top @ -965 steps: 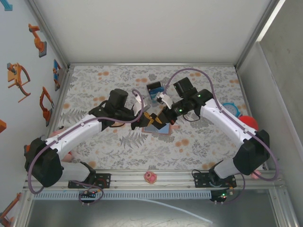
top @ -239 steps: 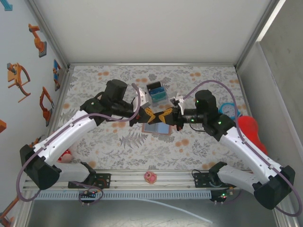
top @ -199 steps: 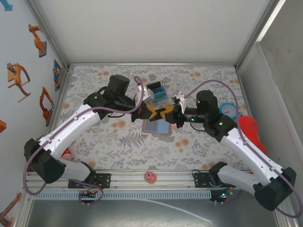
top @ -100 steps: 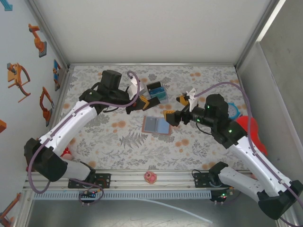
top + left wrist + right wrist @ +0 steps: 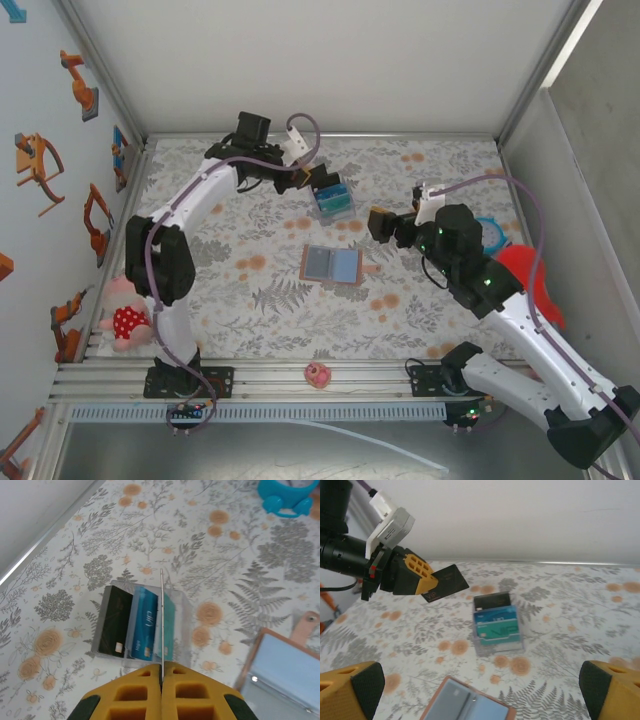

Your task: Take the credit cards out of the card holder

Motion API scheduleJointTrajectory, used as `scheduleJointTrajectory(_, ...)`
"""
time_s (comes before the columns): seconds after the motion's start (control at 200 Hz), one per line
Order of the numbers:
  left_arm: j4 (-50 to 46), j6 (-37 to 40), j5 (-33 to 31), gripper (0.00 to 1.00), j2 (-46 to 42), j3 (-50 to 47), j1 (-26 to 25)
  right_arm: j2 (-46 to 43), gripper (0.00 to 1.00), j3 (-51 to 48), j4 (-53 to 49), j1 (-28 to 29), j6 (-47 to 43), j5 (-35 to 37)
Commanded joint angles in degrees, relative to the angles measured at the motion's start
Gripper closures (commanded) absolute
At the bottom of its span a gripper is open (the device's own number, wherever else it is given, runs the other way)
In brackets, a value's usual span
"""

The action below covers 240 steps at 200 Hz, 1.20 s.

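Note:
The card holder (image 5: 332,265) lies open and flat on the floral mat, brown-edged with its blue-grey inside facing up; it also shows in the left wrist view (image 5: 285,675) and the right wrist view (image 5: 465,705). My left gripper (image 5: 300,178) is shut on a dark credit card (image 5: 445,582), seen edge-on (image 5: 161,615) between the yellow pads (image 5: 190,690). It hangs just above a clear box (image 5: 332,198) of upright cards. My right gripper (image 5: 388,226) stands wide open to the right of the wallet and holds nothing.
The clear box (image 5: 497,625) holds a black, a blue and a teal card. A blue round object (image 5: 487,232) and a red thing (image 5: 525,280) sit at the right edge. A pink toy (image 5: 318,375) lies near the front rail, with a plush pig (image 5: 125,312) at the left.
Both grippers have left the wallet. The left arm swung back and left with the dark card, over the clear box. The right gripper drew back to the right and opened.

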Motion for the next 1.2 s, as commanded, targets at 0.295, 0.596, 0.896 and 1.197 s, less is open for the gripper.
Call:
scheduleJointTrajectory(0.295,-2.74,5.01,-2.66,1.00,16.00,16.76,0.06,3.16,0.03,2.36,-4.42,0.33,5.28,11.65)
scheduleJointTrajectory(0.596,-3.45,5.12,0.03,1.00,20.57,21.33,-0.04,4.60,0.03,0.94,-3.99,0.33,7.08,13.89)
scheduleJointTrajectory(0.896,-3.85,6.17,1.98,1.00,22.84,22.32,0.02,5.70,0.05,0.95,-4.51,0.33,7.48,14.45)
scheduleJointTrajectory(1.197,-5.01,7.76,2.35,1.00,24.99,23.69,-0.04,5.62,0.10,0.76,-4.27,0.33,7.26,13.59)
